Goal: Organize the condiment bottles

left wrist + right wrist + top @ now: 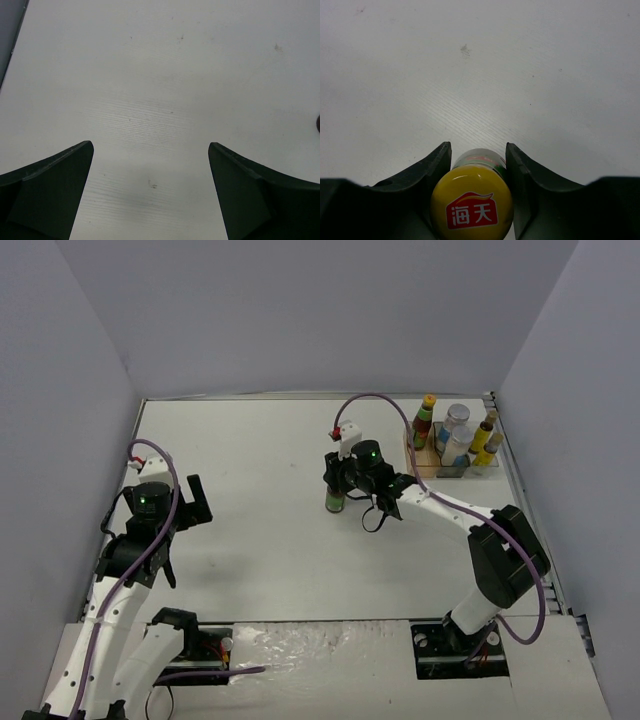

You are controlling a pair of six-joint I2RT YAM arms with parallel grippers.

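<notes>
White bench point(260, 550): far-right tray point(452, 472) seems to hold five bottles point(457, 435); the last, a yellow-capped bottle point(472, 210), is pinched mid-bench by right tool point(478, 152); left tool point(150, 150) spread, empty.

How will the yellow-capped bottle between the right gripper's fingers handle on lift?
Probably rigid: the yellow-capped bottle looks hard. It seems tall and narrow, so likely tippy if pushed. Right gripper pinches near the smooth round cap; it may slip or swivel.

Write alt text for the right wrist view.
A yellow-capped bottle with a red logo on its cap sits gripped in the right gripper, with the dark fingers against both sides. It is seen from above the cap. Bare white table fills the rest.
</notes>
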